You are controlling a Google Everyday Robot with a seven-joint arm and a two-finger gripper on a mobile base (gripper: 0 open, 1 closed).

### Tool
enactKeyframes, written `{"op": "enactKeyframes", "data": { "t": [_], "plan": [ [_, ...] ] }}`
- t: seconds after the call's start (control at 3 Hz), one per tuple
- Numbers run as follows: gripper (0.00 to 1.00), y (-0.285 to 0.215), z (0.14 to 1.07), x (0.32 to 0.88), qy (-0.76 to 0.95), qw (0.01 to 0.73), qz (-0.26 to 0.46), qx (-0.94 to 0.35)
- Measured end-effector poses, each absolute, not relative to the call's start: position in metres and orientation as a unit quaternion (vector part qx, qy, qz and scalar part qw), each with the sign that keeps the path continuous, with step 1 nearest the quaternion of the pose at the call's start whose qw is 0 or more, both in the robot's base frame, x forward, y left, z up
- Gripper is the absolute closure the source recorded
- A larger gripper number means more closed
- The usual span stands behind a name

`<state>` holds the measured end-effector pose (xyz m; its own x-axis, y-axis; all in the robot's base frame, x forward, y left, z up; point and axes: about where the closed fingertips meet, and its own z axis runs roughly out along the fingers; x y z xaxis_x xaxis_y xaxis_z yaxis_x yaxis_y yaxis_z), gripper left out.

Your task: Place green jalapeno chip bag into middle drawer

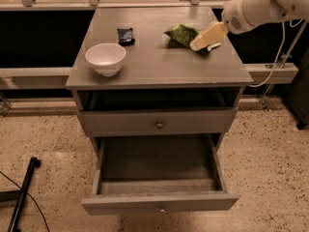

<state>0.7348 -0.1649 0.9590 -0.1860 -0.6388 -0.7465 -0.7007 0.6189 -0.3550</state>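
Observation:
The green jalapeno chip bag (pixel 180 34) lies on the cabinet top (pixel 159 66), toward the back right. My gripper (pixel 199 42), cream-coloured on a white arm coming in from the upper right, sits low at the bag's right end and touches or overlaps it there. The middle drawer (pixel 159 204) is pulled out wide below, with a dark floor and nothing in it that I can see. It is well in front of and below the bag.
A white bowl (pixel 105 58) stands at the top's front left. A small dark blue packet (pixel 125 35) lies behind it. A shut drawer front with a round brass knob (pixel 159 124) sits above the open drawer. A black stand leg (pixel 26 187) lies on the floor at left.

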Motion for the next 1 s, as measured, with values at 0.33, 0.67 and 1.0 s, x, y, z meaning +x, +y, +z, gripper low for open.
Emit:
{"op": "enactKeyframes", "data": {
  "t": [0.33, 0.67, 1.0],
  "plan": [
    [0.00, -0.158, 0.939, 0.757, 0.763, 0.498, 0.015, -0.411],
    [0.00, -0.155, 0.916, 0.789, 0.771, 0.518, 0.022, -0.370],
    [0.00, -0.155, 0.907, 0.805, 0.781, 0.519, 0.042, -0.344]
  ]
}}
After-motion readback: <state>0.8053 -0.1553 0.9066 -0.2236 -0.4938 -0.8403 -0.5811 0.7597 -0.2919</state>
